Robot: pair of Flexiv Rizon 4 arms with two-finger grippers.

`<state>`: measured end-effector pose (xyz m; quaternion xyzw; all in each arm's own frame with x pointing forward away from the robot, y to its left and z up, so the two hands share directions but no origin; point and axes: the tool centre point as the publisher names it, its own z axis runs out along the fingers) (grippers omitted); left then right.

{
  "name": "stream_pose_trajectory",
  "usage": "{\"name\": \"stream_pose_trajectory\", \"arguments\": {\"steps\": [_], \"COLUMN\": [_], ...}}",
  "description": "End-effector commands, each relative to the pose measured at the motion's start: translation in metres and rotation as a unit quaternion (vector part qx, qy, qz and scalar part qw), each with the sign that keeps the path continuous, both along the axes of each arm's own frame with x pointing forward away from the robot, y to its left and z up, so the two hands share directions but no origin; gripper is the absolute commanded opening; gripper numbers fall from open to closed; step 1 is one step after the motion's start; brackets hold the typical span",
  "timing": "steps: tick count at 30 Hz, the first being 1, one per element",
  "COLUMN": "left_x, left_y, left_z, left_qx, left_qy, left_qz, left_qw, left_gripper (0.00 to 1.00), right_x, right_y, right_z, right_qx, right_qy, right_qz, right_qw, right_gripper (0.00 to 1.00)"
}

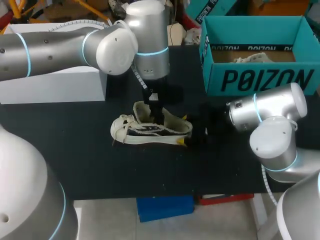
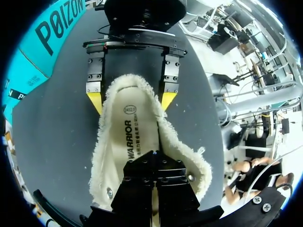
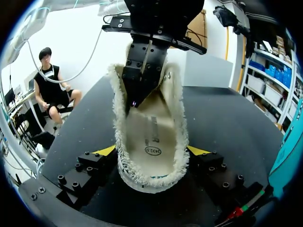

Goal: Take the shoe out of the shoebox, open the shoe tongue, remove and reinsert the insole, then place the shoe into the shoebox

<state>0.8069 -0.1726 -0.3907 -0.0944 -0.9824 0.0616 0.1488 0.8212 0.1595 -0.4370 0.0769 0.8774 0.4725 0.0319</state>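
Left gripper [image 1: 155, 112] reaches down inside the shoe [image 1: 150, 131] on the table [image 1: 75, 150], box [image 1: 260, 80] well apart. Left wrist: its fingers are pressed together over the insole [image 2: 142, 127]. Right wrist: right gripper [image 3: 152, 151], fairly wide, clamps the heel [image 3: 151, 182] from both sides

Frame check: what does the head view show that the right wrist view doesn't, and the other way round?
Only the head view: the shoe seen whole from the side with its laces, the open top of the shoebox with something pale inside, and a white box.
Only the right wrist view: the insole lying inside the shoe, and the right gripper with its yellow tips against both sides of the heel.
Both: the left gripper, fingers together, reaching down into the shoe on the black table.
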Motion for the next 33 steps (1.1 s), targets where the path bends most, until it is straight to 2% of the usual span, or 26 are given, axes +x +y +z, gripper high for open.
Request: {"name": "stream_pose_trajectory", "arguments": {"steps": [1,17,23,24,25,26,28,33], "left_x": [-0.002,-0.012,-0.013,-0.013,-0.013,-0.013,-0.011,-0.009], "left_y": [-0.004,-0.005,-0.011,-0.011,-0.011,-0.011,-0.01,-0.009], "left_z": [-0.011,-0.035,-0.033,-0.032,-0.032,-0.032,-0.032,-0.033], "left_qx": [0.001,0.001,-0.009,-0.009,-0.01,-0.01,-0.011,-0.006], "left_qy": [0.007,0.029,0.03,0.03,0.029,0.028,0.026,0.013], "left_qz": [0.001,0.007,0.004,0.005,0.006,0.006,0.008,0.015], "left_qw": [1.0,1.0,1.0,1.0,1.0,1.0,1.0,1.0], "left_gripper": [0.0,0.0,0.0,0.09,0.31,0.36,0.42,0.43], "right_x": [0.002,0.002,0.002,0.002,0.002,0.002,0.002,0.002], "right_y": [0.002,0.002,0.002,0.002,0.002,0.002,0.002,0.002], "right_z": [-0.004,-0.004,-0.004,-0.004,-0.004,-0.004,-0.004,-0.004], "right_qx": [-0.001,-0.001,-0.001,-0.001,-0.001,-0.001,-0.001,-0.001], "right_qy": [0.001,0.001,0.001,0.001,0.001,0.001,0.001,0.001], "right_qz": [0.0,0.0,0.0,0.0,0.0,0.0,0.0,0.0], "right_qw": [1.0,1.0,1.0,1.0,1.0,1.0,1.0,1.0], "right_gripper": [0.0,0.0,0.0,0.0,0.0,0.0,0.0,0.0]}}
